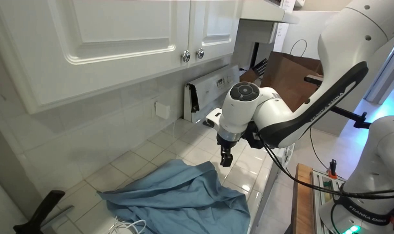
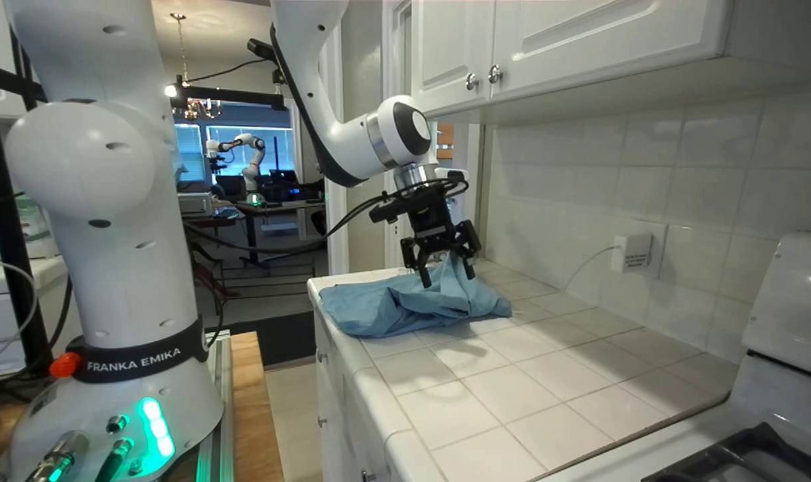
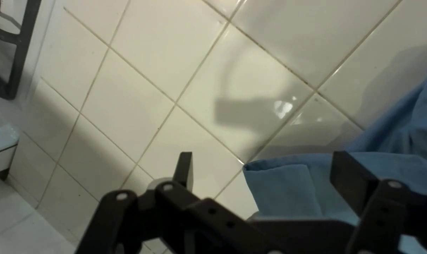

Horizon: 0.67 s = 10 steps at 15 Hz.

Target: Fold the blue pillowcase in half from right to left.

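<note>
The gripper (image 2: 449,276) stood with its jaws wide apart, nothing pinched between them. In the wrist view a hemmed corner of the blue pillowcase (image 3: 282,190) showed between the fingertips (image 3: 352,183), one finger over cloth, the other over bare counter (image 3: 153,49). The step in hand looked like taking this edge nearest the stove (image 2: 773,402), presumably the task's right. Done well, it called for centring the hem between the fingers, lowering until every layer sat inside them, closing without scraping the hard surface, then lifting just enough to carry the edge over without dragging the lower half along.

The pillowcase lay rumpled towards the counter's end away from the stove, reaching close to its front edge. The gap beneath the fingertips could not be judged, and bunching obscured the halfway line. In an exterior view the cloth's far end was cut off; whether the white cord (image 1: 120,225) there touched it was unclear.
</note>
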Each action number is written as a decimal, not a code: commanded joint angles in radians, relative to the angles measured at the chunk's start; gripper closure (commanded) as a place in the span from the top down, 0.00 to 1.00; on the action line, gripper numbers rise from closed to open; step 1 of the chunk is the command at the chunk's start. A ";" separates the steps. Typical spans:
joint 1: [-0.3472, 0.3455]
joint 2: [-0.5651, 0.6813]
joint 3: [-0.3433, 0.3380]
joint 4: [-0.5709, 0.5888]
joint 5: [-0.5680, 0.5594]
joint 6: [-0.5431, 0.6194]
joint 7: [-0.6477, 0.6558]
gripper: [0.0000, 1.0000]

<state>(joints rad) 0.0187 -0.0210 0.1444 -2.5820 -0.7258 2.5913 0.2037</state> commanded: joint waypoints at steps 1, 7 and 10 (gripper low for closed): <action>0.024 0.077 -0.024 0.049 -0.060 0.060 0.029 1.00; 0.008 0.154 -0.009 0.082 -0.112 0.139 0.042 1.00; 0.011 0.175 -0.010 0.086 -0.120 0.156 0.047 0.70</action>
<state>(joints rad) 0.0238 0.1160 0.1405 -2.5180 -0.8006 2.7205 0.2138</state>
